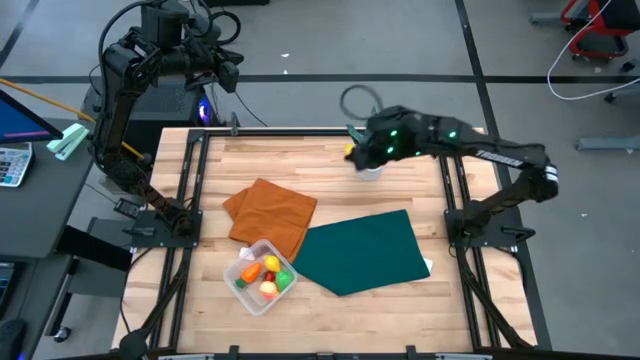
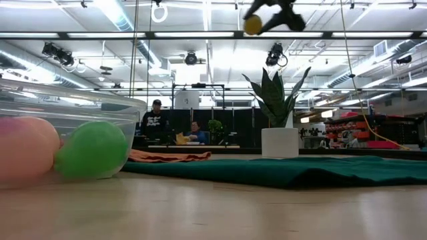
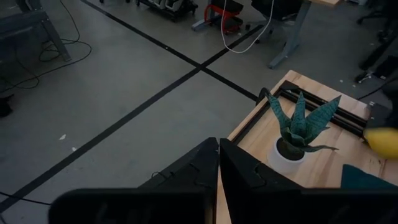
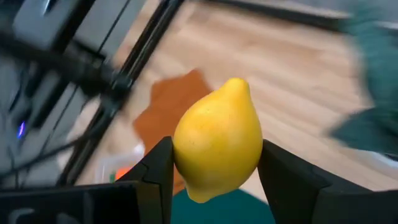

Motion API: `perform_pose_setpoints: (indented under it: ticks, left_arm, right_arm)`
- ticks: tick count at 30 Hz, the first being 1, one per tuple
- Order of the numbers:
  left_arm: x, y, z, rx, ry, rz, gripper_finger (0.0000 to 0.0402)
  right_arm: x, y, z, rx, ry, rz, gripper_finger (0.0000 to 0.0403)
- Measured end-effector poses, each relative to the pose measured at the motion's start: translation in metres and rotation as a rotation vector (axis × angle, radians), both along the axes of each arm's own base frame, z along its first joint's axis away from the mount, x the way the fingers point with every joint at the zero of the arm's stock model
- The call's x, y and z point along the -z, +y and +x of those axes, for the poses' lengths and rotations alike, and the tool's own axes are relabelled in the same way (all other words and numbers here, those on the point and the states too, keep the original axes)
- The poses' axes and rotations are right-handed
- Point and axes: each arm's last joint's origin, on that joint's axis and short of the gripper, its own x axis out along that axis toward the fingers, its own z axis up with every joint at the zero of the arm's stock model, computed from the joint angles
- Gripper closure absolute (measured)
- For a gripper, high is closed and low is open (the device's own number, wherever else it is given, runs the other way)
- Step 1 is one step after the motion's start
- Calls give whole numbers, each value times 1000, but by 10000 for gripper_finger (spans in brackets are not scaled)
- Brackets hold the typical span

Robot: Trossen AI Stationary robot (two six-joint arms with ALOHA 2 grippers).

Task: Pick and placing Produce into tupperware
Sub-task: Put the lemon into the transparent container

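One yellow lemon (image 4: 217,140) — clamped between right end effector (image 4: 214,168) fingers, high above table (image 1: 300,310).

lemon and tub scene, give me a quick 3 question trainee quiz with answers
1. Which gripper holds the lemon?
A. left
B. right
C. neither

2. True or false: the lemon already lies in the tub.

3. Fill in: the tub stands beside the ______ cloth, near the table's front edge.

Key
1. B. The right gripper is shut on the lemon, raised above the table near the plant. The left gripper is shut and empty, held off the table's far left corner.
2. False. It is in the air; the tub holds other produce.
3. orange
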Motion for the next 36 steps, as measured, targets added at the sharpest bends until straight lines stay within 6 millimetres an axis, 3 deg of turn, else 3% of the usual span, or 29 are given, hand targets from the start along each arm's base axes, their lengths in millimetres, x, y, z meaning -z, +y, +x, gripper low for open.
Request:
perform_pose_setpoints:
  ticks: [7,13,22,28,36]
  left_arm:
    - [0,0,0,10,14,15,387]
    - [0,0,0,19,27,28,381]
    - [1,0,0,22,37,23,385]
    - [0,-3,4,42,29,33,384]
    - [-2,-9,13,84,9,52,372]
  right_arm:
    - [26,22,39,-306,92,-87,256]
    - [45,41,51,-493,216,-165,256]
    - [68,91,70,-710,284,-219,256]
    - [84,123,77,-832,346,-236,256]
    - [105,151,63,-998,455,-312,257]
